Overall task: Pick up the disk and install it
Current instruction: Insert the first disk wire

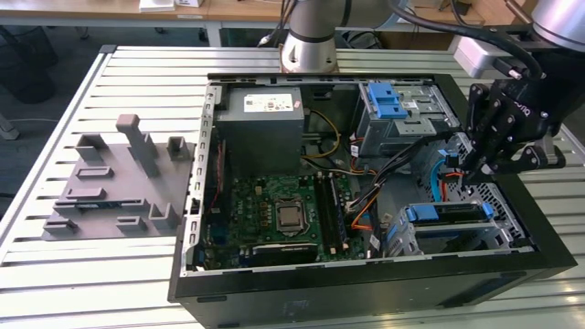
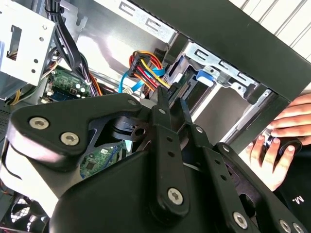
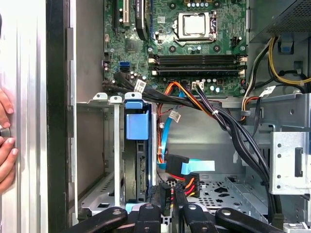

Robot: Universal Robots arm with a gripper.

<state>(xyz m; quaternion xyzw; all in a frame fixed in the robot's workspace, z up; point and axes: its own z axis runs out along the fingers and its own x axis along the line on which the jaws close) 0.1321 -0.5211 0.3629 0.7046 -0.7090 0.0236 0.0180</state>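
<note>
My gripper [image 1: 477, 177] hung over the drive-cage corner of the open case [image 1: 366, 288] with its fingers pinched almost together and nothing in them. The disk [image 1: 448, 212] sat on edge in the metal cage [image 3: 114, 145], blue carrier around it, just beside my tips. In the way: blue data cable [image 3: 197, 167] and red-yellow power leads [image 3: 187, 182] close by the tips, black cable bundle [image 3: 218, 116] running between cage and motherboard [image 3: 194, 53]. A person's hands were outside the case wall.
</note>
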